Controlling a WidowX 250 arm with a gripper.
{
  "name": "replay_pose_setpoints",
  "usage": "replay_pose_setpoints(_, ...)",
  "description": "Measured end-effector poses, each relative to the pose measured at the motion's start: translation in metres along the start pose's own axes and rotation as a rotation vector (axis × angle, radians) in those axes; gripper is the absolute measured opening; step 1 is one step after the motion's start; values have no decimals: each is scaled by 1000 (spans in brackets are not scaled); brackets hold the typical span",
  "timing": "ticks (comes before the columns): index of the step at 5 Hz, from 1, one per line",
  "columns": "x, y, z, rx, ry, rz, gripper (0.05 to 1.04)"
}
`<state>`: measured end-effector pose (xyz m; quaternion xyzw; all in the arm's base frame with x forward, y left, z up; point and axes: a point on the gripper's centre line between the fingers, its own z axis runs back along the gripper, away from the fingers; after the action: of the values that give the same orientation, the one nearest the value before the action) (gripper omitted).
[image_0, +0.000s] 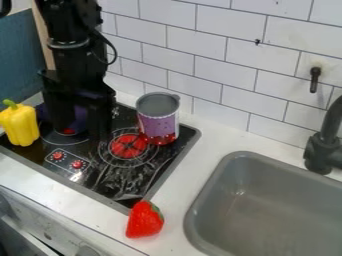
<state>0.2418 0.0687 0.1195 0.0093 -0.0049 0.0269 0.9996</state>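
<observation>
At far left, a glossy yellow bell pepper (20, 125), lobed and smooth with a green stem, stands upright at the left edge of the black stove top (123, 176). Just right of it, a dark purple thing (80, 116) sits behind and around the pincer (81, 131), partly hidden by it, so its shape is unclear. The black pincer hangs low over the left part of the stove; whether it is open, closed or gripping the purple thing, I cannot tell. Below it are two small red dials (67, 159) on the slick, glass-like surface, which carries glare and pale streaks. A flat red burner disc (128, 146) with thin rings lies to the right. A round cup (159, 122), grey inside and purple outside with red near its base, stands at the stove's back right, well apart from the pincer. In front, a red strawberry with a green cap (145, 220) lies on the pale tabletop (175, 196) near the stove's corner. Furthest right are the smooth grey sink (267, 200) and its matte black faucet (324, 150), before white tiles (227, 52).
</observation>
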Motion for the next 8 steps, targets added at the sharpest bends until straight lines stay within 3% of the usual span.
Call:
replay_pose_setpoints(1,-2,0,-5,-5,21,0,1003)
replay_pose_setpoints(2,5,26,6,10,3,25,1003)
replay_pose_setpoints(4,1,62,24,25,14,4,1003)
replay_pose_setpoints(5,4,84,19,25,68,10,1003)
replay_pose_setpoints(6,-1,114,17,-34,86,4,1003)
replay_pose_setpoints(8,4,132,10,-27,111,-4,1003)
